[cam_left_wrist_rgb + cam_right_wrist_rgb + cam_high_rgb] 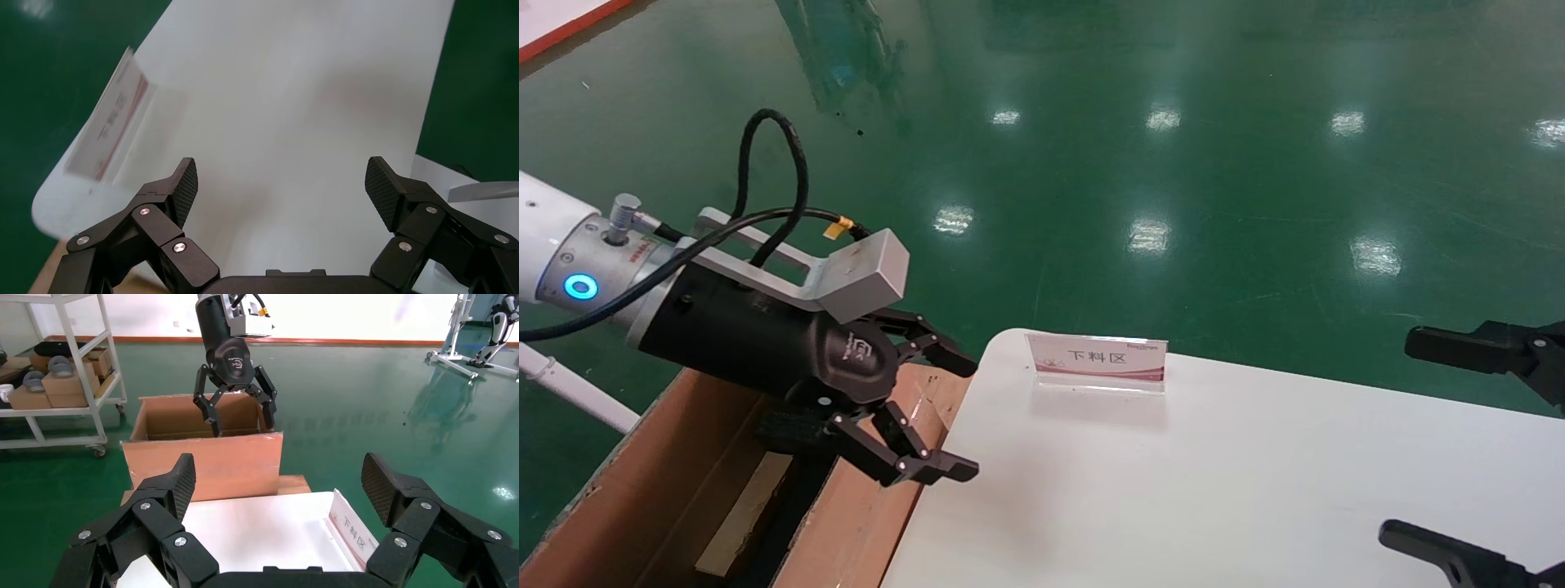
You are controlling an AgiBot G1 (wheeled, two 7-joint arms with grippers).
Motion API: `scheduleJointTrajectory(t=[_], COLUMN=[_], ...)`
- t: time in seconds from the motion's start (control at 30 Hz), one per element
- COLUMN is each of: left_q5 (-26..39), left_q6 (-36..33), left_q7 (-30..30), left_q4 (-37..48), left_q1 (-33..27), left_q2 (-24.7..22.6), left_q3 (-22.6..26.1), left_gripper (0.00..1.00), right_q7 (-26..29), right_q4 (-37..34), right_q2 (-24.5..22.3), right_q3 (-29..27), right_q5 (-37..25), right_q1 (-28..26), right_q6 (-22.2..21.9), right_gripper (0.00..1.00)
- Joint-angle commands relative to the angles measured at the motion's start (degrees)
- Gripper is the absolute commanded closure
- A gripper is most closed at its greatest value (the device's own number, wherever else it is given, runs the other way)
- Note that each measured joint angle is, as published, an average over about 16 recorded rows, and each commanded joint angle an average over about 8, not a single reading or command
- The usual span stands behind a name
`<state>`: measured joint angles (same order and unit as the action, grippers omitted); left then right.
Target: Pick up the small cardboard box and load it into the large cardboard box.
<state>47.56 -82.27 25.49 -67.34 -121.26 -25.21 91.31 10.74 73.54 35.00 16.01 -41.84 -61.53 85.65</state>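
Observation:
The large cardboard box (674,465) stands open on the floor left of the white table (1214,490); it also shows in the right wrist view (208,465). My left gripper (960,416) is open and empty, hovering over the box's table-side flap and pointing at the table; it also shows in the left wrist view (283,184) and the right wrist view (242,419). My right gripper (1410,437) is open and empty at the table's right side, and also shows in its wrist view (278,478). The small cardboard box does not clearly show. A pale tan surface (740,506) lies inside the large box.
A small acrylic sign (1099,363) with red-trimmed card stands at the table's far left corner. A white shelf cart (61,373) with cartons stands beyond the large box. Green floor surrounds the table.

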Motion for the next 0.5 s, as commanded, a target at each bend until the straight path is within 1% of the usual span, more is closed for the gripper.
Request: scheduleJointTrajectory(t=[0.03,0.4,0.5], left_q5=[-0.2,-1.0,-1.1], left_q6=[-0.1,-0.6,-0.7], left_q7=[-0.4,-2.5,-2.8], left_q4=[-0.2,-1.1,-1.2], left_q1=[1.6,10.3,11.4], left_q2=[-0.3,-1.7,-1.9], left_q3=[-2.1,-12.9,-14.4], left_gripper=[0.0,0.0,0.0], right_q7=[0.0,0.0,0.0], right_q4=[0.0,0.0,0.0], right_q2=[0.0,0.0,0.0], right_q3=[0.0,0.0,0.0], right_q5=[0.0,0.0,0.0], right_q1=[0.0,0.0,0.0], right_q6=[0.0,0.0,0.0], right_gripper=[0.0,0.0,0.0])
